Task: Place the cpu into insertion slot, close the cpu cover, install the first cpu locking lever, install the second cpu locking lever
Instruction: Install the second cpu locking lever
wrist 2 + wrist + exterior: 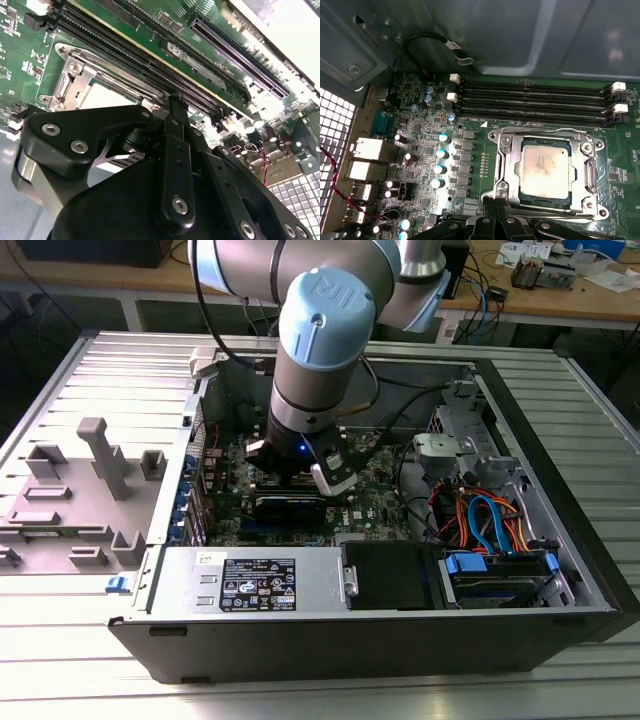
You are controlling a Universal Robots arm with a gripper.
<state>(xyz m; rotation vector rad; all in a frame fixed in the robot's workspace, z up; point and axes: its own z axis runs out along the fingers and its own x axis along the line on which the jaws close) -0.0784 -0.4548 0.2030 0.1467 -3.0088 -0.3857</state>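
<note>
The gripper [492,225] hangs low over the green motherboard [470,165] inside the open computer case [560,540]; its fingers are closed, and nothing is seen in its hold. Just beyond the gripper's black links in the first wrist view lies the cpu [543,169], flat and square in the insertion slot [517,172], its dull metal top facing up. The cpu cover [506,165] lies down around it, its frame bordering the chip on all sides, its edges running parallel to the memory slots. Past the socket, four long black memory slots [535,102] run side by side, close to the cover's far edge. Beyond them stands the grey case wall [520,40], leaving little room. In the exterior view, the case rests on a ribbed metal bench [90,370].
</note>
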